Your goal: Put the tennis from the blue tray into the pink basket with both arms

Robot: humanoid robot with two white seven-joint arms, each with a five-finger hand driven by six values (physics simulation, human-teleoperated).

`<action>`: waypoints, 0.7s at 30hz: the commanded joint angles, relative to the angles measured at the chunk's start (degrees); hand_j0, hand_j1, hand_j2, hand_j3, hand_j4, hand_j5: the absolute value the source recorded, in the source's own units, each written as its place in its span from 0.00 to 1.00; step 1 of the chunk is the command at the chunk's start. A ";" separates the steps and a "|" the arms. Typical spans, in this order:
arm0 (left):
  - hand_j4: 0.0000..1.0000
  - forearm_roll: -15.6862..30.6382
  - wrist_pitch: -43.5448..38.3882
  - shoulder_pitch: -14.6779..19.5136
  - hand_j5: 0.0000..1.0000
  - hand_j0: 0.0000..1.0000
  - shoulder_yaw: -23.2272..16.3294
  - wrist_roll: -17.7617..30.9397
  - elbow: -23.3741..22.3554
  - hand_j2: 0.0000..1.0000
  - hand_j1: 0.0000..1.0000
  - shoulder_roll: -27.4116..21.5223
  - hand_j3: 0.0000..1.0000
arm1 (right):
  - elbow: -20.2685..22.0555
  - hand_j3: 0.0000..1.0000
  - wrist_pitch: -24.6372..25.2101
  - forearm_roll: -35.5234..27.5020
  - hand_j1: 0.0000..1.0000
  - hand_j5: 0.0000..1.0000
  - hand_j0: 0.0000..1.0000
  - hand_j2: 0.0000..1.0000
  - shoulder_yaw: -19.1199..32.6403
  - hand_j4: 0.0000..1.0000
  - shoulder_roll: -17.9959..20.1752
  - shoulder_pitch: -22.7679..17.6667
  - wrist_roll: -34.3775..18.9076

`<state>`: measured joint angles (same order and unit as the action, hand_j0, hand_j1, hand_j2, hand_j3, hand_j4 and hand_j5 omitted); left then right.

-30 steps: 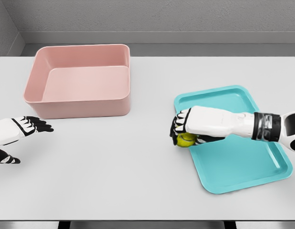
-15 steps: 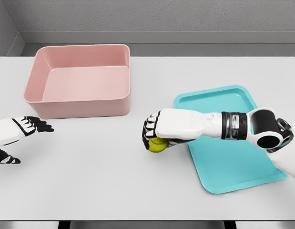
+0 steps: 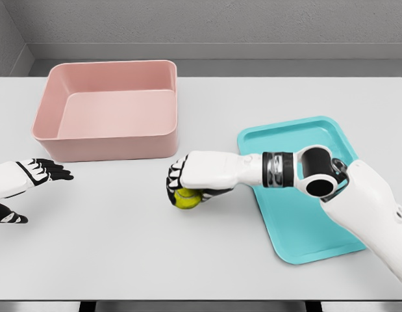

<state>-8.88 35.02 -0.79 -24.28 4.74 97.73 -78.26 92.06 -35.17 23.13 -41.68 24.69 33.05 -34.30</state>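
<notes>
1 tennis ball (image 3: 186, 199) — clutched by right robot hand (image 3: 185, 182) over table (image 3: 123, 234).

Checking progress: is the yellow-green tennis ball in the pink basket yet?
No. The yellow-green tennis ball is in the right hand over the table, outside the empty pink basket.

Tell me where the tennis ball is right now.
Head view, centre: the tennis ball sits in the right hand, over the table between the blue tray and pink basket.

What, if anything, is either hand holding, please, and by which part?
The right hand grips the yellow-green tennis ball from above, around its top; the left hand holds nothing.
</notes>
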 commanded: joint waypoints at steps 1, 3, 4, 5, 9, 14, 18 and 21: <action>1.00 0.36 -0.02 0.00 1.00 1.00 0.02 0.01 0.01 1.00 1.00 -0.14 1.00 | -1.89 0.46 0.17 0.34 0.46 0.46 0.46 0.46 -0.86 0.46 -2.19 0.17 -0.07; 1.00 0.36 -0.02 0.00 1.00 1.00 0.02 0.01 0.01 1.00 1.00 -0.14 1.00 | -4.17 0.46 0.17 0.78 0.46 0.46 0.46 0.46 -0.95 0.46 -4.04 1.41 -0.07; 1.00 0.36 -0.02 0.00 1.00 1.00 0.02 0.01 0.01 1.00 1.00 -0.14 1.00 | -5.75 0.46 0.17 1.22 0.46 0.46 0.46 0.46 -1.38 0.46 -4.66 2.11 -0.07; 1.00 0.36 -0.02 0.00 1.00 1.00 0.02 -0.08 0.01 1.00 1.00 -0.14 1.00 | -6.55 0.46 0.17 1.66 0.46 0.46 0.46 0.46 -1.65 0.46 -5.09 2.20 -0.07; 1.00 0.36 -0.02 0.00 1.00 1.00 0.02 0.01 0.01 1.00 1.00 -0.14 1.00 | -6.55 0.46 0.17 2.45 0.46 0.46 0.46 0.46 -3.58 0.46 -6.15 2.11 -0.07; 1.00 0.36 -0.02 0.00 1.00 1.00 0.02 0.01 0.01 1.00 1.00 -0.14 1.00 | -5.93 0.46 0.17 2.89 0.46 0.46 0.46 0.46 -5.78 0.46 -6.24 2.02 0.02; 1.00 0.44 -0.02 0.00 1.00 1.00 0.02 0.01 0.01 1.00 1.00 -0.14 1.00 | -6.20 0.46 0.17 3.59 0.46 0.46 0.46 0.46 -5.95 0.46 -6.76 2.02 0.02; 1.00 0.36 -0.02 0.00 1.00 1.00 0.02 0.01 0.01 1.00 1.00 -0.14 1.00 | -6.20 0.46 0.17 3.59 0.46 0.46 0.46 0.46 -6.31 0.46 -6.77 1.94 0.02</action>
<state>-8.88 35.02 -0.79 -24.27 4.76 97.73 -78.28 85.87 -35.18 27.00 -47.78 18.02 34.98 -34.33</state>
